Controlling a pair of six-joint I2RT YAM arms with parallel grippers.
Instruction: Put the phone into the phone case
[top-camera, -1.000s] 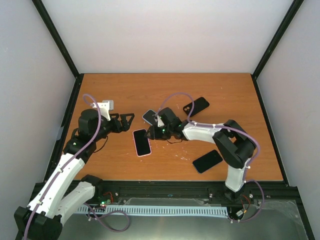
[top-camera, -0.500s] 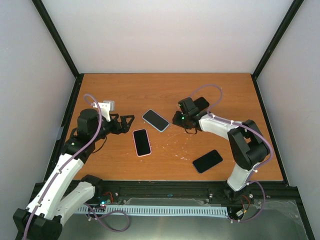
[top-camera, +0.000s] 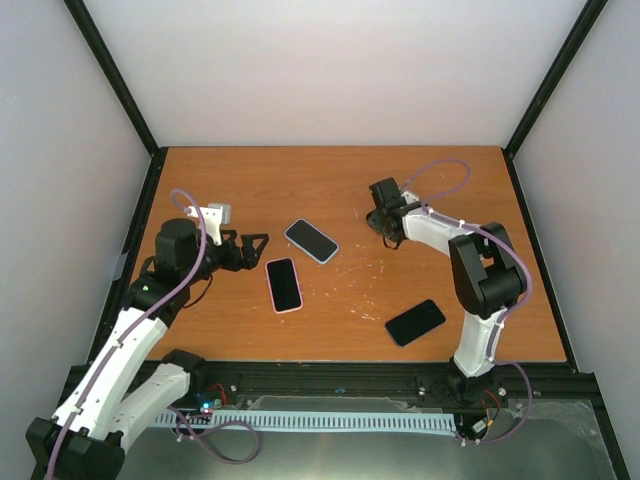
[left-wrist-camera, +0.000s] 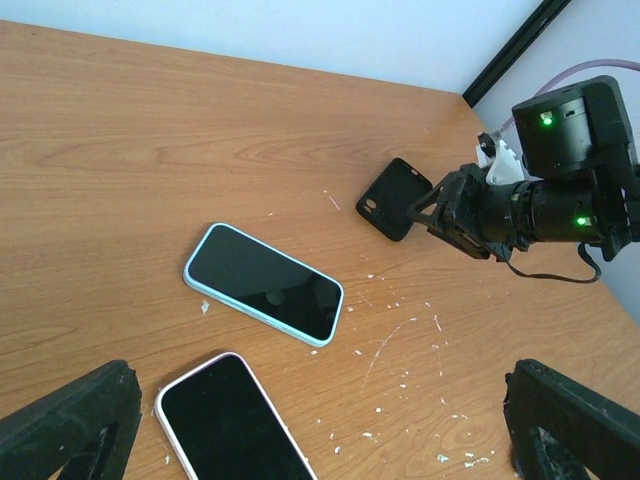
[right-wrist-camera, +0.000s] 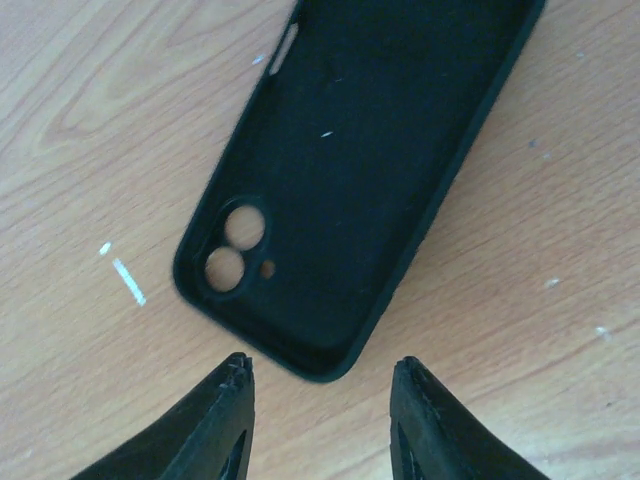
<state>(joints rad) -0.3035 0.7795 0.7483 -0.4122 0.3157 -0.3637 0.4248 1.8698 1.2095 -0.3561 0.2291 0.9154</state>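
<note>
The black rubbery phone case (right-wrist-camera: 370, 170) is lying hollow side up, camera holes toward the right gripper (right-wrist-camera: 322, 368), which is hovering, fingers apart; the left gripper (left-wrist-camera: 320, 385) is gaping too.

So here's my pose: left arm (top-camera: 128, 330) runs down-left from its base to the bent elbow, then up the left side, and the wrist turns the left gripper (top-camera: 256, 249) toward the middle with its fingers spread wide (on the wrist cam they sit in the two bottom corners). Right arm (top-camera: 478, 285) goes up from its base, folds at the elbow and reaches back-left, right gripper (top-camera: 386, 222) tipped down low, fingers parted with nothing pinched between them.
</note>
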